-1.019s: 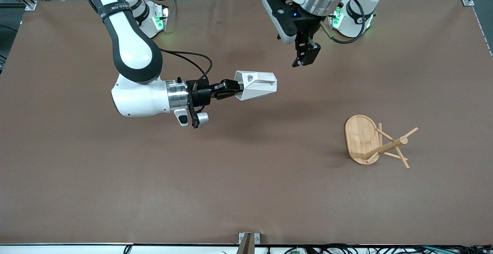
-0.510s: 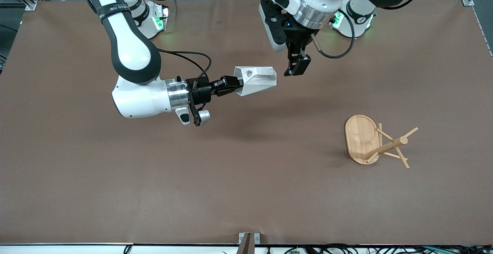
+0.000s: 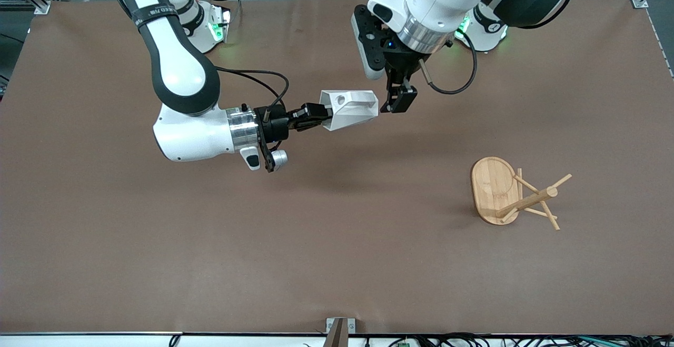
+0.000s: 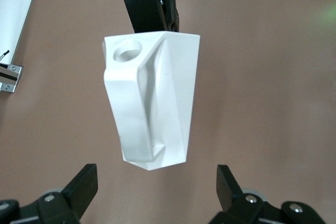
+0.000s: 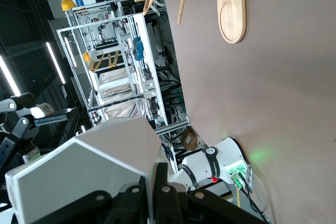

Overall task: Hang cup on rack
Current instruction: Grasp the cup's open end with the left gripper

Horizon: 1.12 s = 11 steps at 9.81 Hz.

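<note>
My right gripper [image 3: 321,116] is shut on the rim wall of the white faceted cup [image 3: 350,109]. It holds the cup on its side in the air over the middle of the table, with the handle hole up. In the right wrist view its fingers [image 5: 159,182] pinch the cup's wall [image 5: 84,177]. My left gripper [image 3: 397,100] is open right at the cup's base end. In the left wrist view its fingers [image 4: 84,184] stand wide apart on both sides of the cup's base [image 4: 152,103]. The bamboo rack [image 3: 495,189] stands on the table toward the left arm's end, nearer to the front camera, and also shows in the right wrist view [image 5: 231,9].
The brown table [image 3: 337,241] is bare apart from the rack. The two robot bases [image 3: 205,20] stand along its farther edge. A small metal bracket [image 3: 339,326] sits at the near edge.
My left arm has swung toward the cup and lowered, so its open gripper is now at the cup's base end. My right gripper and the cup have barely moved.
</note>
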Each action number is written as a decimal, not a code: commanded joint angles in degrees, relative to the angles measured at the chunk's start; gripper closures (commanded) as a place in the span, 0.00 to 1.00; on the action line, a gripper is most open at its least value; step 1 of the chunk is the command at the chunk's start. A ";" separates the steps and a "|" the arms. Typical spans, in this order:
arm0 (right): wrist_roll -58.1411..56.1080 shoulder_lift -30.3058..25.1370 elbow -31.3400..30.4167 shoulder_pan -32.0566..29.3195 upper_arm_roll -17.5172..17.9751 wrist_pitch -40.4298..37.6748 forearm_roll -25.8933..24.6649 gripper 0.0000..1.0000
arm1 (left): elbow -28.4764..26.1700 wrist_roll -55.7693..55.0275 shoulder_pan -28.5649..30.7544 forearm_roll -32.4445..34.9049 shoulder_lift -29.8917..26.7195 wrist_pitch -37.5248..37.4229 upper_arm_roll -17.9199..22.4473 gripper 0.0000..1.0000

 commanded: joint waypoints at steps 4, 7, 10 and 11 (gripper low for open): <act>-1.06 -0.09 -0.18 -0.39 0.13 -0.73 1.43 0.99 | -0.48 1.66 0.62 -1.29 3.30 2.69 -0.65 0.00; -0.97 -0.09 -0.18 -0.22 0.13 -0.73 1.43 0.98 | -0.48 1.66 0.18 -1.47 4.00 2.87 -0.65 0.00; -0.88 -0.09 -0.18 -0.30 0.13 -0.99 1.43 0.98 | -0.66 1.66 0.00 -1.55 4.88 2.87 -0.65 0.00; -0.88 -0.09 -0.18 -0.22 0.13 -1.00 1.43 0.98 | -0.66 1.57 0.00 -1.55 5.23 2.87 -0.74 0.00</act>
